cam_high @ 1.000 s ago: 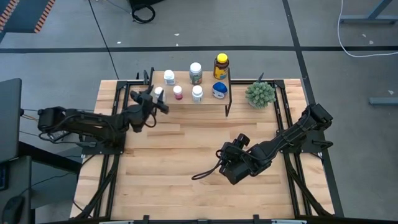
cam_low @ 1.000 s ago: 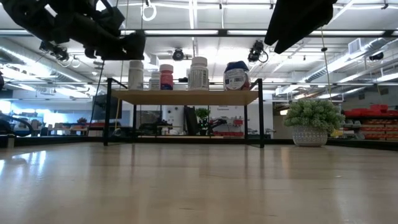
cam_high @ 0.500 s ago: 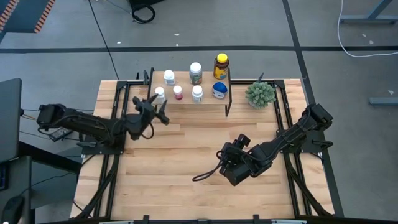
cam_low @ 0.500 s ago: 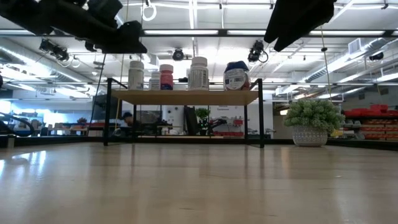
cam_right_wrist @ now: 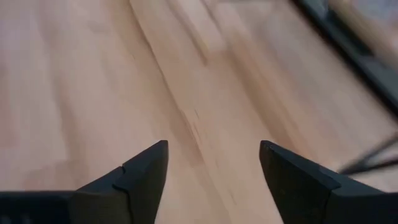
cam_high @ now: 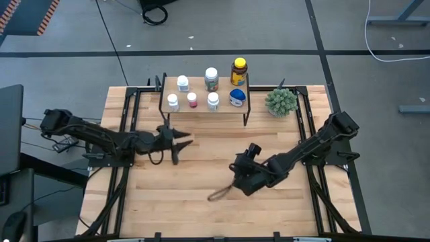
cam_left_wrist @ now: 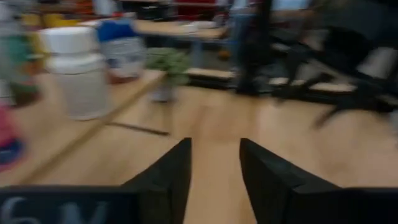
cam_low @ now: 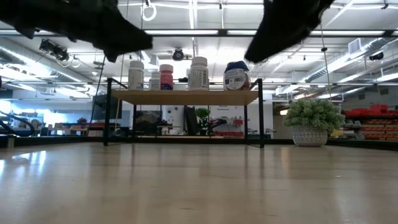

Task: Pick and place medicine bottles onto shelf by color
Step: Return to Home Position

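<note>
At the left gripper [cam_left_wrist: 214, 144]: fingers apart, nothing held, over the table [cam_high: 201, 202] left of centre in the high view. At the right gripper [cam_right_wrist: 213, 146]: spread too, empty, just right of centre and lower. Upper centre, on the shelf [cam_low: 186, 97]: seven bottles [cam_high: 213, 101], mostly white-capped, plus a pink-labelled bottle [cam_high: 192, 99], an amber bottle [cam_high: 238, 70] with a yellow cap, and a squat blue-lidded bottle [cam_high: 236, 97]. Label print too small to read.

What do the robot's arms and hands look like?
The left arm and the right arm are black, thin and jointed. The left hand and the right hand each have two flat, dark, pointy fingers. A thin cable loops out by the right hand.
</note>
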Robot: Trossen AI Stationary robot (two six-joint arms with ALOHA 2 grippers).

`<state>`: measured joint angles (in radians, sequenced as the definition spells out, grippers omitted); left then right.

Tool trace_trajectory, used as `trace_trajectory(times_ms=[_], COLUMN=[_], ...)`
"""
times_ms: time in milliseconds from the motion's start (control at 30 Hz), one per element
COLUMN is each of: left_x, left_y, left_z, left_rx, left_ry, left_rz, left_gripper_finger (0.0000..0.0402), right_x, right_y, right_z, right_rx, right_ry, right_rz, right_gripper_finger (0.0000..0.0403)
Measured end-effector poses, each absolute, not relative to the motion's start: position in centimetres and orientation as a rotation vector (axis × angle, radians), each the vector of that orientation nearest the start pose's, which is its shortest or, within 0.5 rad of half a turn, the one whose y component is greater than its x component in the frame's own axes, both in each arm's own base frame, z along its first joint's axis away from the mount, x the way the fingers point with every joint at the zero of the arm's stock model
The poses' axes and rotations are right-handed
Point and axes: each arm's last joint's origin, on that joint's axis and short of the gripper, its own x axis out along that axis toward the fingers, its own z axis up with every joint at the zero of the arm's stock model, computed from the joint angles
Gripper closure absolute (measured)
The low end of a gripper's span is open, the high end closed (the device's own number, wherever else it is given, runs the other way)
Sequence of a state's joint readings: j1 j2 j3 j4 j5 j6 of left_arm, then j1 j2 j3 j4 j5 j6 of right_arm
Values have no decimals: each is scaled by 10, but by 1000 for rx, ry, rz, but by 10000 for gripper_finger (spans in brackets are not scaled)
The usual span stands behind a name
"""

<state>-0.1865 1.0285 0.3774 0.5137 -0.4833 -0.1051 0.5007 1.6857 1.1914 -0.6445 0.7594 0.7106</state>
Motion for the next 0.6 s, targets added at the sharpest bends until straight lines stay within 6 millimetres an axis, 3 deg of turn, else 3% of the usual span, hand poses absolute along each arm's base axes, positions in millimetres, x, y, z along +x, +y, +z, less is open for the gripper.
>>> trace_trajectory(times_ms=[100,233,333,467,600], left_x=[195,170,151,134,125], left_y=[-29,-25,-21,-18,-16], left_z=[221,214,203,188,182], left_rx=[-96,-115,-134,-155,-156], left_ry=[47,-21,-80,-132,-157], left_rz=[181,154,150,134,126], left_gripper_finger=[296,358,393,389,396], right_x=[295,278,258,231,202], right_y=[145,130,112,89,65], right_z=[237,246,239,221,205], right_rx=[-42,-39,24,124,189], right_ry=[700,692,668,539,392], right_rz=[-493,-506,-488,-403,-336], right_gripper_finger=[169,242,309,385,395])
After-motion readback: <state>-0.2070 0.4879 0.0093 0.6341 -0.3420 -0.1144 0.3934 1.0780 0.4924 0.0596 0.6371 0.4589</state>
